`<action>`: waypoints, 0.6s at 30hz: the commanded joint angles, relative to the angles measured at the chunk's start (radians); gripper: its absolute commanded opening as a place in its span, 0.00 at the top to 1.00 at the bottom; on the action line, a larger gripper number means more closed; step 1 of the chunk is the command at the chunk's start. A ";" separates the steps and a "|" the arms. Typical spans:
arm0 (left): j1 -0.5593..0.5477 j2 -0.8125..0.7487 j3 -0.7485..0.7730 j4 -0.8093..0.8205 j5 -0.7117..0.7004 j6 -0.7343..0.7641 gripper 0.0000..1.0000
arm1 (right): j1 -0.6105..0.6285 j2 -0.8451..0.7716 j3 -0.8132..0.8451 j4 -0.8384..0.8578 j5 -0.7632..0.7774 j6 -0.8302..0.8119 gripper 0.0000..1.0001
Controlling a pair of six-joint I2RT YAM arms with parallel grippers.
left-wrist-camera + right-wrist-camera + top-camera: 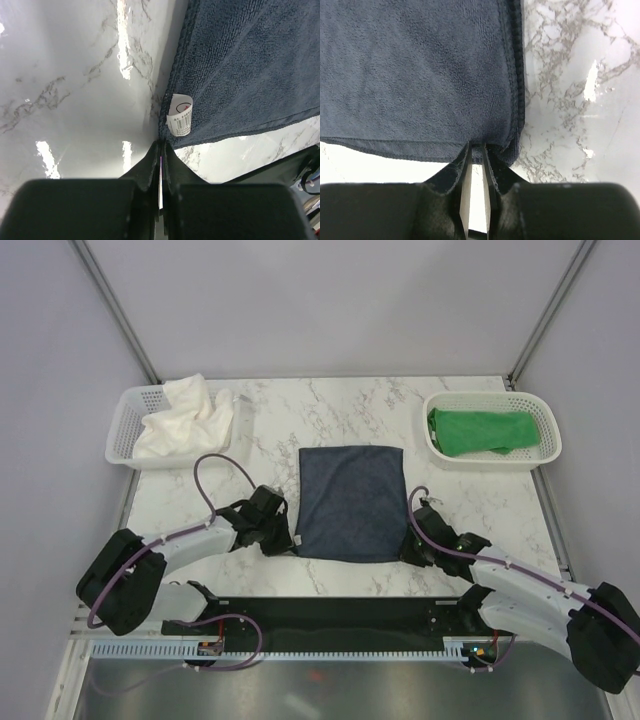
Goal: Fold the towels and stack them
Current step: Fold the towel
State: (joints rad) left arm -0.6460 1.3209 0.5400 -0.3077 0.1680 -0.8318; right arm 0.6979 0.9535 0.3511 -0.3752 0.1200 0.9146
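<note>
**Hidden or unclear.** In the top view the near-right corner of the navy towel is partly covered by the right gripper. Each wrist view shows only one corner of the cloth. The print on the white care label is too small to be read. Whether cloth is caught between the left fingers cannot be made out.

**Item: navy towel.** Dark blue terry with a stitched hem, spread flat as a smooth rectangle. A doubled layer is seen along its right edge. It lies at the middle of the marble tabletop. The label curls off the near-left corner.

**Relation to fingers.** The left fingers are clenched tight, their tips touching the very point of the near-left corner, just beside the label. The right fingers are drawn nearly together over the near hem beside the near-right corner, where the hem is puckered.

**Other towels.** The cream towel is heaped in the left basket, spilling over its rim. The green towel is crumpled inside the right basket.
</note>
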 commanded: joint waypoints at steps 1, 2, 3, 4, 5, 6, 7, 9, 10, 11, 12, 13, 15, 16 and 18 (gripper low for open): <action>-0.006 -0.031 -0.035 -0.036 -0.028 -0.030 0.98 | 0.015 -0.027 -0.018 -0.045 0.017 0.050 0.79; -0.007 -0.043 -0.054 -0.037 -0.030 -0.033 0.98 | 0.026 -0.036 -0.020 -0.056 0.017 0.062 0.79; -0.007 -0.055 -0.061 -0.037 -0.030 -0.038 0.98 | 0.032 -0.054 -0.020 -0.062 0.018 0.072 0.79; -0.007 -0.077 -0.066 -0.037 -0.019 -0.033 0.98 | 0.037 -0.065 -0.020 -0.067 0.017 0.078 0.79; -0.007 -0.081 -0.058 -0.039 -0.010 -0.024 0.93 | 0.046 -0.074 -0.018 -0.070 0.010 0.081 0.78; -0.007 -0.089 -0.048 -0.044 0.007 -0.001 0.81 | 0.046 -0.091 -0.006 -0.073 -0.002 0.079 0.75; -0.007 -0.100 -0.035 -0.051 0.011 0.011 0.59 | 0.048 -0.097 0.009 -0.079 0.001 0.075 0.73; -0.006 -0.114 0.033 -0.077 0.010 0.055 0.52 | 0.045 -0.116 0.054 -0.109 0.004 0.052 0.66; -0.004 -0.115 0.104 -0.115 -0.002 0.075 0.48 | 0.046 -0.120 0.108 -0.117 0.016 0.037 0.64; 0.002 -0.112 0.145 -0.142 -0.011 0.092 0.46 | 0.046 -0.119 0.145 -0.140 0.029 0.021 0.60; 0.008 -0.103 0.188 -0.160 -0.022 0.136 0.46 | 0.048 -0.111 0.222 -0.146 0.041 -0.026 0.51; 0.015 -0.092 0.274 -0.178 -0.022 0.160 0.45 | 0.042 -0.101 0.264 -0.149 0.065 -0.058 0.47; 0.054 -0.040 0.359 -0.205 -0.012 0.250 0.44 | 0.020 -0.021 0.403 -0.139 0.086 -0.141 0.40; 0.068 -0.014 0.444 -0.202 0.005 0.290 0.40 | -0.023 0.022 0.451 -0.133 0.069 -0.248 0.40; 0.111 0.088 0.536 -0.208 -0.027 0.427 0.41 | -0.078 0.164 0.588 -0.103 0.014 -0.368 0.39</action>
State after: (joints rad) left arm -0.5816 1.3231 0.9520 -0.4950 0.1673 -0.6331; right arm 0.6800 1.0027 0.7822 -0.5270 0.1436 0.7620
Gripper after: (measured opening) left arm 0.591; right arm 0.603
